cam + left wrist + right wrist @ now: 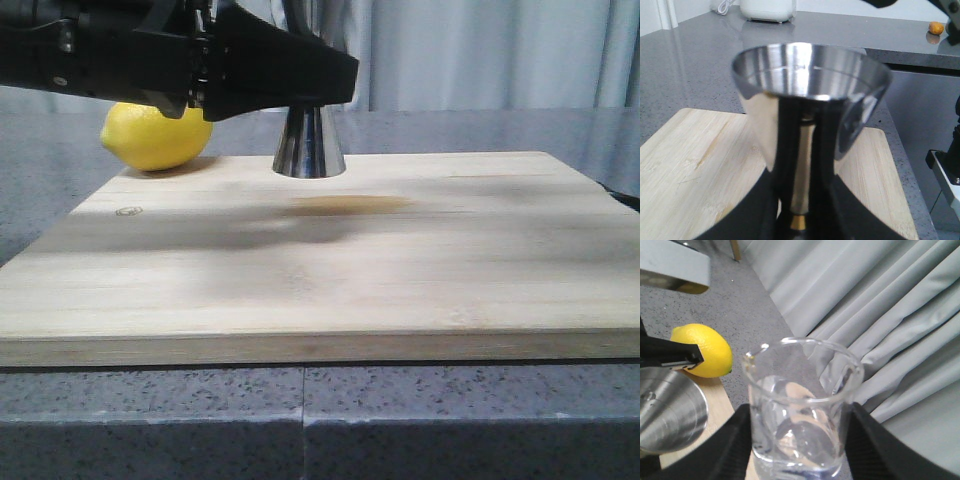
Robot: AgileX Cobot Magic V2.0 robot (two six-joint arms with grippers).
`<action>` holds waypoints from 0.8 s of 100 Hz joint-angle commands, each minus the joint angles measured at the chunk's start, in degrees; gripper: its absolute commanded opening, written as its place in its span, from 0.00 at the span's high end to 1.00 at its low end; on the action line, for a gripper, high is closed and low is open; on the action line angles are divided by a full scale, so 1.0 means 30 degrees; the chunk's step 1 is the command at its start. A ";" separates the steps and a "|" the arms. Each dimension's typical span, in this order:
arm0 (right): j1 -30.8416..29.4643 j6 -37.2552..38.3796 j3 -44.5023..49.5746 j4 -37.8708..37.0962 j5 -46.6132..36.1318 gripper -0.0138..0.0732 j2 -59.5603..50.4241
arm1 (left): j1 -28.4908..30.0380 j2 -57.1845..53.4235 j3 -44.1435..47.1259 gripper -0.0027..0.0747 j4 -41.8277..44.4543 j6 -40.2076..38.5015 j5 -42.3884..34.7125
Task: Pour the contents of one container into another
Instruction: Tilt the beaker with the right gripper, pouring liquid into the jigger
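The steel jigger [310, 145] is held upright in the air above the wooden board [320, 270]. My left gripper [300, 85] reaches in from the left and is shut on its narrow waist. In the left wrist view the black fingers [786, 150] flank the waist, with the gold band [798, 222] low between them and the open upper cup [810, 75] above. My right gripper [800, 440] is shut on the clear glass beaker [800, 410], a finger on each side. The beaker's pour lip [752, 357] points toward the jigger's cup [665, 412]. The front view shows neither the beaker nor the right gripper.
A yellow lemon [155, 135] lies at the board's back left corner, close to the jigger and under my left arm. Grey curtains [880, 315] hang behind. The board lies on a grey speckled counter [300, 420]. A white appliance [767, 10] stands far off.
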 commanded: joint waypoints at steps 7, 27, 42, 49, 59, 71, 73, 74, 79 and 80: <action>-0.0012 -0.0138 -0.0750 -0.0476 -0.1594 0.57 -0.0259 | -0.0184 -0.0857 -0.0508 0.99 -0.1631 -0.0175 0.2182; -0.0012 -0.0138 -0.0750 -0.1384 -0.1594 0.57 -0.0259 | -0.0184 -0.0857 -0.0508 0.99 -0.1631 -0.0175 0.2182; -0.0012 -0.0138 -0.0750 -0.1532 -0.1594 0.57 -0.0259 | -0.0184 -0.0857 -0.0508 0.99 -0.1631 -0.0175 0.2182; -0.0012 -0.0138 -0.0750 -0.1757 -0.1594 0.57 -0.0259 | -0.0184 -0.0857 -0.0508 0.99 -0.1631 -0.0175 0.2182; -0.0012 -0.0138 -0.0750 -0.2197 -0.1594 0.57 -0.0259 | -0.0184 -0.0857 -0.0508 0.99 -0.1631 -0.0175 0.2182; -0.0012 -0.0138 -0.0750 -0.2379 -0.1594 0.57 -0.0259 | -0.0184 -0.0857 -0.0508 0.99 -0.1631 -0.0175 0.2182; -0.0012 -0.0138 -0.0750 -0.2410 -0.1594 0.57 -0.0259 | -0.0184 -0.0857 -0.0508 0.99 -0.1631 -0.0175 0.2182; -0.0012 -0.0138 -0.0750 -0.2423 -0.1594 0.57 -0.0259 | -0.0184 -0.0857 -0.0508 0.99 -0.1631 -0.0175 0.2182; -0.0012 -0.0138 -0.0750 -0.2633 -0.1594 0.57 -0.0259 | -0.0184 -0.0857 -0.0508 0.99 -0.1631 -0.0175 0.2182; -0.0012 -0.0138 -0.0750 -0.2627 -0.1594 0.57 -0.0259 | -0.0184 -0.0857 -0.0508 0.99 -0.1631 -0.0175 0.2182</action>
